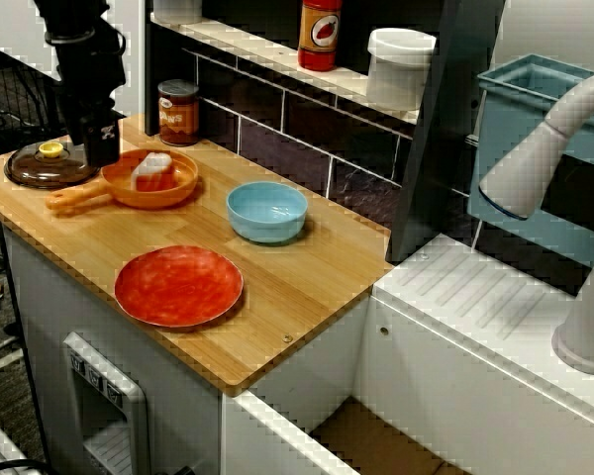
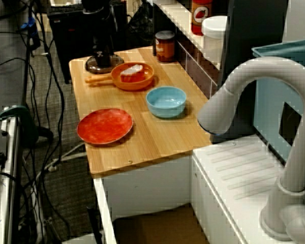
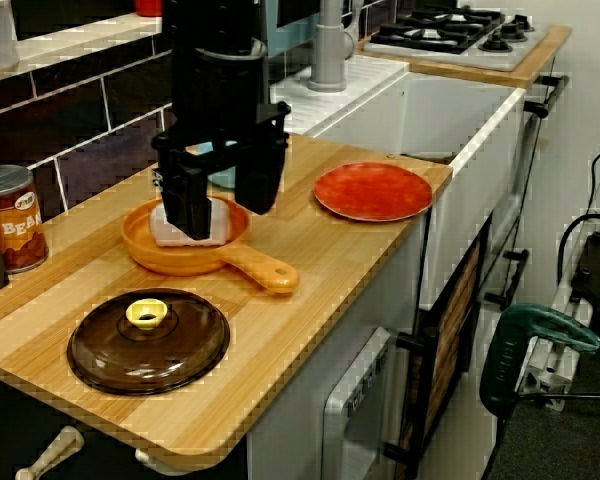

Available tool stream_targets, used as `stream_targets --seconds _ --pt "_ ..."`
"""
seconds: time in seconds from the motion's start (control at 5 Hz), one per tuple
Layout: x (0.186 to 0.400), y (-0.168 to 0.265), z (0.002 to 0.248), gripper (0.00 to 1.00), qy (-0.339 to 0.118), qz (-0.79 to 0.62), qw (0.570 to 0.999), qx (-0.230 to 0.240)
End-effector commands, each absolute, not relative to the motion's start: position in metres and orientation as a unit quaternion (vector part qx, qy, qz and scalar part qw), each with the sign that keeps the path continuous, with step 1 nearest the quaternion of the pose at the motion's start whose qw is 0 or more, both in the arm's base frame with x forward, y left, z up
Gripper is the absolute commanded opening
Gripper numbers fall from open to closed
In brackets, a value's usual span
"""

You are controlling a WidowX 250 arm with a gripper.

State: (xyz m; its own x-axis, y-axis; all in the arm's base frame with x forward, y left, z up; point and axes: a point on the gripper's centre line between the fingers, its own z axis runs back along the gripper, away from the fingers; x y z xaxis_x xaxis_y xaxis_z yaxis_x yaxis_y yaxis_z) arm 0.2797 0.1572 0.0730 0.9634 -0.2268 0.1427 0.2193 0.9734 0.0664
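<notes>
Nearest thing: the orange pan's handle.
Food block (image 1: 154, 170): white with a red side, not gripped.
Block position: lies on the floor of an orange pan (image 3: 195, 262), inside the rim.
Pan position: on the wooden countertop (image 1: 307, 267), in the half away from the sink, between the wall edge and the front edge. Its handle points toward the front edge and ends near the lid.
Gripper: black (image 3: 223, 214), hangs straight down over the pan.
Pincer state: released. The two fingers (image 3: 188, 205) stand apart with nothing clamped between them.
Contact: in the view from the lid end, one finger stands in front of the block. It sits clear of the block. In the view facing the tiled wall, the block shows free beside the gripper.
Lid: brown glass lid (image 3: 148, 340) with a yellow knob, flat at the corner where the front edge meets the free end, just beside the pan.
Can: bean can (image 1: 178, 112), upright at the wall edge, behind the pan.
Bowl: light blue bowl (image 1: 266, 210), upright, about midway along the countertop, nearer the wall edge, apart from the pan.
Plate: red plate (image 1: 178, 285), flat near the front edge, toward the sink end, apart from the bowl.
Shelf above the wall edge: red sauce bottle (image 1: 319, 33) and white tub (image 1: 400, 67), both upright.
Past the sink end: grey faucet (image 1: 544, 148) and blue rack (image 1: 520, 109).
</notes>
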Motion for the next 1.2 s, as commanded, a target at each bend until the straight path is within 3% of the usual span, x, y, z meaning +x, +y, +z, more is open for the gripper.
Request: stream_targets --seconds 0.0,1.0 --pt "0.268 0.16 0.088 1.0 -0.116 -0.074 0.989 0.059" --pt "0.262 0.153 0.061 1.0 -0.108 -0.037 0.991 0.065"
